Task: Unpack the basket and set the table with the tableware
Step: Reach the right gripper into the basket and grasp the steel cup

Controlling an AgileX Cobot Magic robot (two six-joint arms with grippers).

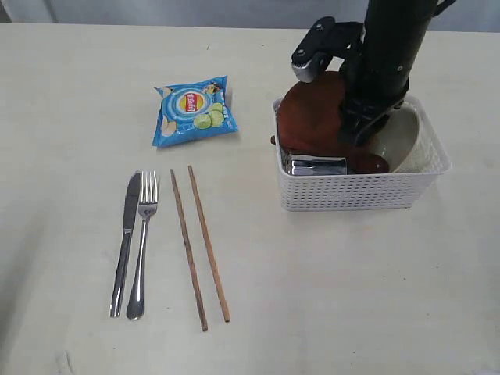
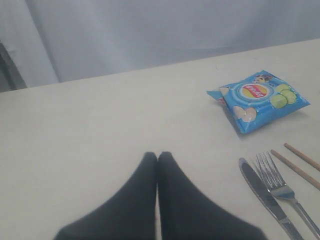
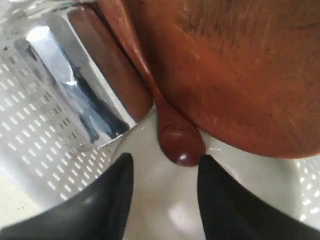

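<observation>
The white perforated basket (image 1: pixel 351 191) stands at the right and holds the round brown plate (image 1: pixel 312 117) on edge, the steel cup (image 1: pixel 316 165) on its side, the dark red-brown spoon (image 3: pixel 177 137) and the pale grey-green bowl (image 1: pixel 406 141). My right gripper (image 3: pixel 165 162) reaches down into the basket, open, its fingertips just short of the spoon's end, above the bowl (image 3: pixel 170 200). The cup (image 3: pixel 65 85) and the plate (image 3: pixel 235 65) lie close beyond. On the table (image 1: pixel 328 297) lie the knife (image 1: pixel 125 242), fork (image 1: pixel 143 242) and chopsticks (image 1: pixel 199 246). My left gripper (image 2: pixel 157 156) is shut, empty, above bare tabletop.
A blue chip bag (image 1: pixel 194 111) lies on the table behind the cutlery, seen also as the bag (image 2: pixel 260 97) in the left wrist view. The black right arm (image 1: pixel 383 55) hides the basket's back part. The basket wall (image 3: pixel 35 145) stands close beside the right fingers.
</observation>
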